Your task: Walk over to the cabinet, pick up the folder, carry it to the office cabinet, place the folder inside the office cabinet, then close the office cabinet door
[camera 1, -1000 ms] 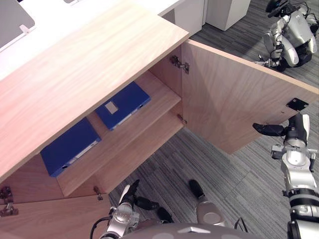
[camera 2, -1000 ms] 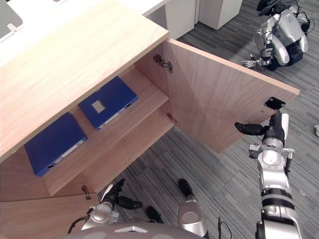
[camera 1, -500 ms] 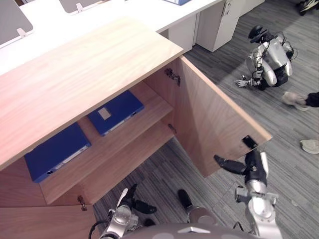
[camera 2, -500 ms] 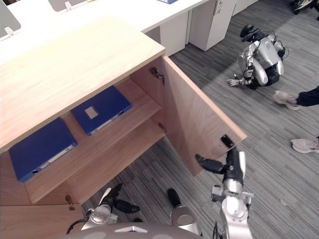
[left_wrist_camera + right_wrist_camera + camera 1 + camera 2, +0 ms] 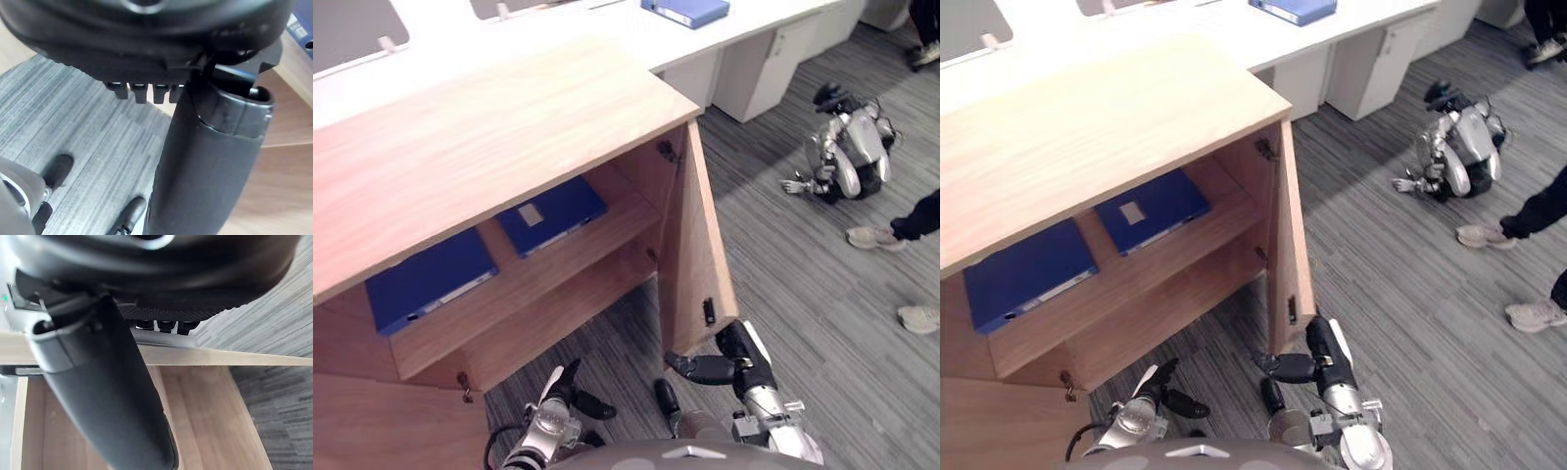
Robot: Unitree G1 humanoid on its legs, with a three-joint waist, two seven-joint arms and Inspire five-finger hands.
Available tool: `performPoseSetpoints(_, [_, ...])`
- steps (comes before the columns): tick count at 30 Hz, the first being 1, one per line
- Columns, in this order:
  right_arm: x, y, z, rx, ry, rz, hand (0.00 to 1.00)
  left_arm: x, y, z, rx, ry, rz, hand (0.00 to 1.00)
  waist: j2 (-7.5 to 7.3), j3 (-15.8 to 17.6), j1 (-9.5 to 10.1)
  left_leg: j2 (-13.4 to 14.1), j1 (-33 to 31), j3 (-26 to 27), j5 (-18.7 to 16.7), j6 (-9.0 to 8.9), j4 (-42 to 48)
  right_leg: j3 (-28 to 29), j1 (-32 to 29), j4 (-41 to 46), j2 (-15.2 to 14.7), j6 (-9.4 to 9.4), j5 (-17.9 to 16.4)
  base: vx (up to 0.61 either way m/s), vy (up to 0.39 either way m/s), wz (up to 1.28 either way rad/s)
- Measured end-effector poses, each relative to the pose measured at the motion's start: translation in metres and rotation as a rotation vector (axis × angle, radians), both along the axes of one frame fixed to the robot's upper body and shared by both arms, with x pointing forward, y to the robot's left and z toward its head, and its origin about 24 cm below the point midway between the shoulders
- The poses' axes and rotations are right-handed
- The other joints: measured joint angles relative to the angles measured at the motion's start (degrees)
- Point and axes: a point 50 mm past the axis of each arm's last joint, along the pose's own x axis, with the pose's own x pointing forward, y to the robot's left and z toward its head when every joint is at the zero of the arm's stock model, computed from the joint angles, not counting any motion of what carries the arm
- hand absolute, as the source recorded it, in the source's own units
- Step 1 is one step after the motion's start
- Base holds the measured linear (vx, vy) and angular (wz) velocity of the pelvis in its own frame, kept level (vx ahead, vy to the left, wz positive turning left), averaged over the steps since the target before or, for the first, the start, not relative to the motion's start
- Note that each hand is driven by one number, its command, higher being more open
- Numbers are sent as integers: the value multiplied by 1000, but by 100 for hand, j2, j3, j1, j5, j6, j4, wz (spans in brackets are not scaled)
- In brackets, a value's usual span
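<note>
Two blue folders [image 5: 553,213] [image 5: 429,279] lie flat on the upper shelf inside the wooden office cabinet [image 5: 489,127]. The cabinet's right door [image 5: 702,259] stands half swung, nearly edge-on to me, with a small black catch on its inner face. My right hand [image 5: 732,358] is open and low at the door's bottom outer corner, thumb stretched beneath it. In the right wrist view the thumb [image 5: 107,382] lies across the door's edge. My left hand [image 5: 560,388] hangs open and holds nothing, near the floor below the shelves.
The cabinet's left door [image 5: 372,431] stands open at the lower left. Another humanoid robot [image 5: 847,157] sits on the grey carpet at the right. A person's shoes [image 5: 873,236] are near it. A white desk [image 5: 607,24] with a blue folder [image 5: 686,10] runs behind the cabinet.
The right door has swung from wide open to about halfway shut, with my right hand following it inward and down. The camera has shifted too. The folders have stayed put.
</note>
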Motion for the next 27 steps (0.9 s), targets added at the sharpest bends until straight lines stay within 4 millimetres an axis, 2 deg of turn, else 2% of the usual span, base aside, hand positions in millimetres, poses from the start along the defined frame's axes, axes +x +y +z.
performPoseSetpoints(4, [22,6,-2,-15,-27,55,100,-5,5,-1,12,12,7,100,-53,-21,176,-107,-65,-423,227,-14,-267,-424,-3,111,-77,-17,-100,-19,-10,63])
performPoseSetpoints(9, [59,10,2,-64,-84,92,100,-15,15,-3,19,28,87,100,-92,-47,496,-194,-72,-1080,593,1,-686,-1097,140,118,-165,-17,-234,-18,-11,66])
performPoseSetpoints(19, [96,-2,5,-183,-125,8,100,-19,28,-2,16,18,203,100,-47,-59,680,-288,-107,-1850,869,65,-1014,-1868,349,106,-233,7,-402,21,3,42])
performPoseSetpoints(24, [112,-13,1,-221,-114,-50,100,-25,32,-3,21,26,233,100,32,-109,727,-329,-138,-2103,938,86,-1108,-2089,389,118,-267,25,-486,24,9,27])
performPoseSetpoints(27, [116,-18,-8,-245,-69,-68,100,-28,35,-3,26,29,257,100,34,-111,750,-338,-178,-2188,950,86,-1109,-2173,393,119,-276,20,-503,25,8,18])
